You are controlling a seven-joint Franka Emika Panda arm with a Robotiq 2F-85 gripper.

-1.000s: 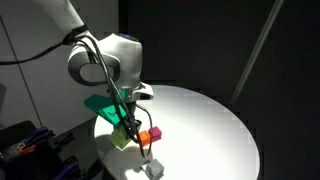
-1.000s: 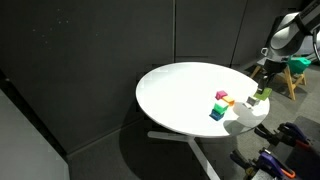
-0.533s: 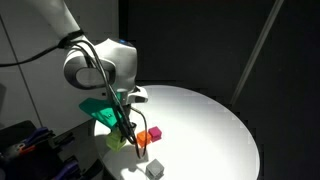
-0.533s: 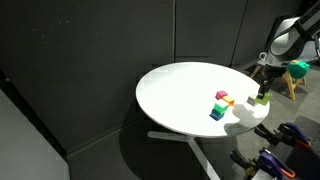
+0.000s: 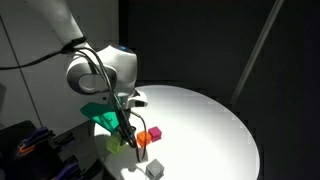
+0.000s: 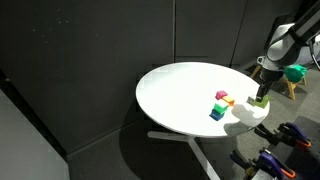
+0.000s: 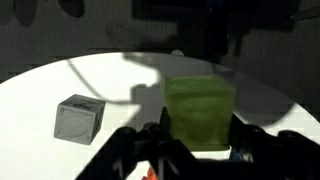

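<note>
gripper (image 5: 127, 138) seemingly grips green block (image 5: 117, 143) beside orange cube (image 5: 155, 133).

Light green cube (image 7: 200, 115), gripped level, near the white table (image 7: 40, 100) edge.

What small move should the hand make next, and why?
Probably lower straight down a little: the hand is shut on the green block, which seems to hang well above the white table, apart from the grey cube.
</note>
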